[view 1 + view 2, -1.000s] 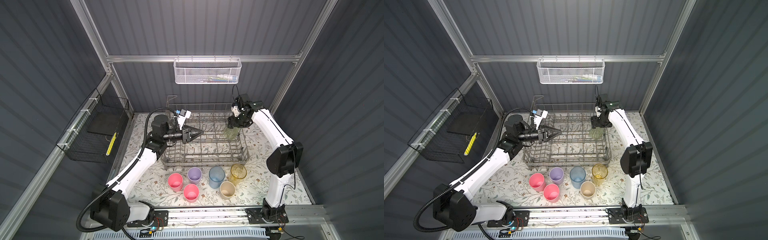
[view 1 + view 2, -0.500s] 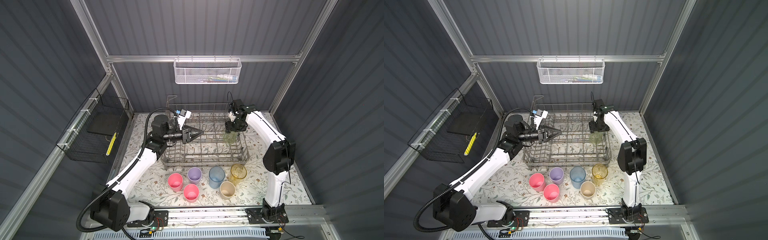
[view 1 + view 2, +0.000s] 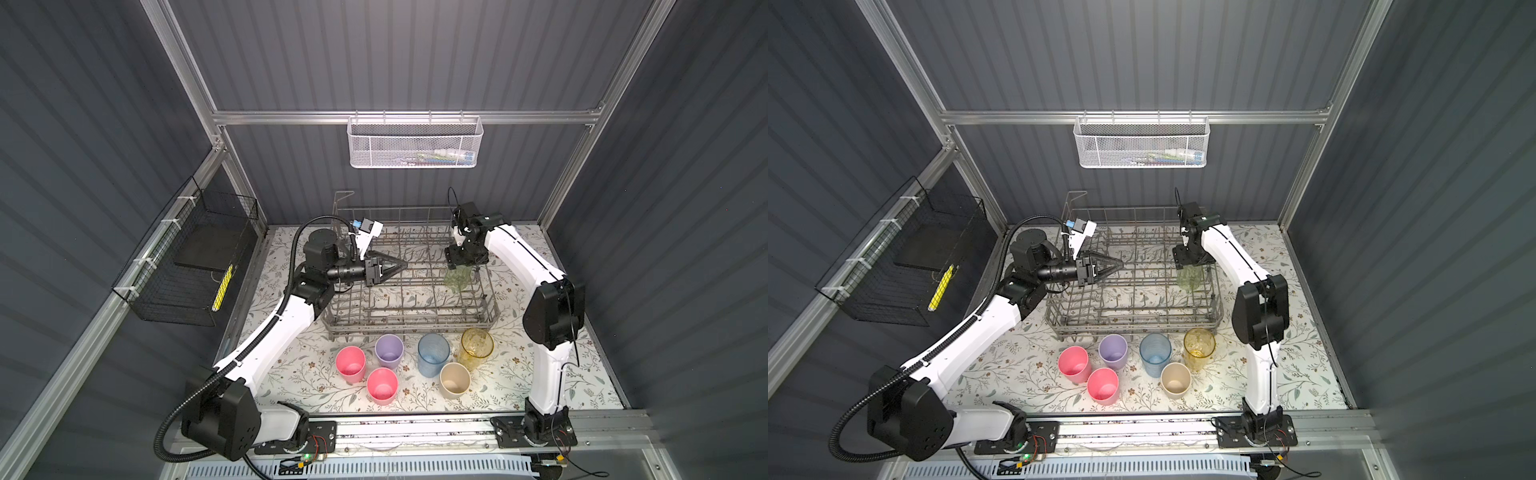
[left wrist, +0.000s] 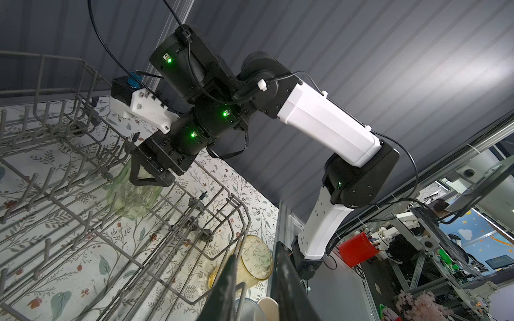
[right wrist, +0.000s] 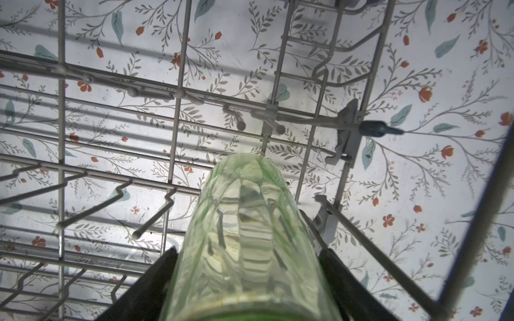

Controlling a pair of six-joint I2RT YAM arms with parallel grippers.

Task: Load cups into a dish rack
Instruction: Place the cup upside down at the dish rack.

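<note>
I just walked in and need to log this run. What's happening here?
The right gripper has a green cup between its jaws, low inside the rack at its right side; whether it has let go is unclear. The left gripper hovers empty over the rack's left side. Six more cups stand upright in front of the rack.

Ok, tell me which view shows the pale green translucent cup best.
The right wrist view: the pale green translucent cup sits large and close. The left wrist view shows it smaller, side-on; both top views, tiny.
</note>
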